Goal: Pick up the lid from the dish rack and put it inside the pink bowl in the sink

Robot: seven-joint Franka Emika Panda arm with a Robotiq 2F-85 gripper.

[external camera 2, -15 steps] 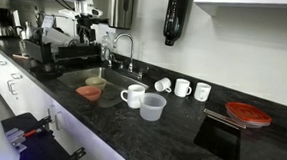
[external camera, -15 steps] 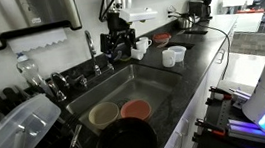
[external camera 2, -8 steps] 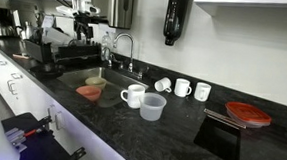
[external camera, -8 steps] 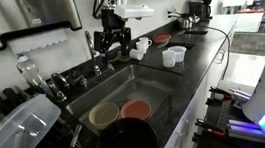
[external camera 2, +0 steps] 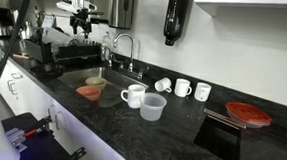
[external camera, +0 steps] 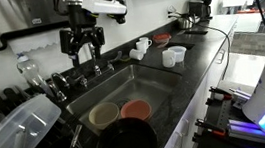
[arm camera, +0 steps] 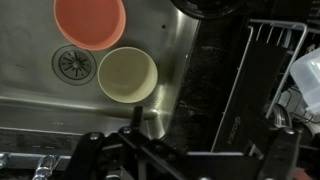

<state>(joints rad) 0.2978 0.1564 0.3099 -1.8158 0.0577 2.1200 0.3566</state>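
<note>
My gripper (external camera: pixel 81 48) hangs open and empty above the dish rack side of the sink; it also shows in an exterior view (external camera 2: pixel 82 24). In the wrist view its dark fingers frame the bottom edge (arm camera: pixel 185 162). The pink bowl (external camera: pixel 135 109) sits in the sink next to a beige bowl (external camera: pixel 104 114); both show in the wrist view, pink (arm camera: pixel 90 22) and beige (arm camera: pixel 127 75). The dish rack (arm camera: pixel 262 60) lies to the right in the wrist view, with a pale clear lid (arm camera: pixel 306 80) at its edge. The lid looks like the clear plastic piece (external camera: pixel 18 132) on the rack.
A faucet (external camera: pixel 92 50) and handles stand off to the side of the gripper. A black pan (external camera: pixel 131 145) sits at the sink's near side. White mugs (external camera 2: pixel 133 94) and a clear cup (external camera 2: pixel 153 108) stand on the black counter. A bottle (external camera: pixel 28 71) stands behind the rack.
The gripper has moved a little way up and toward the dish rack side and now hangs above that side. It stays open and empty.
</note>
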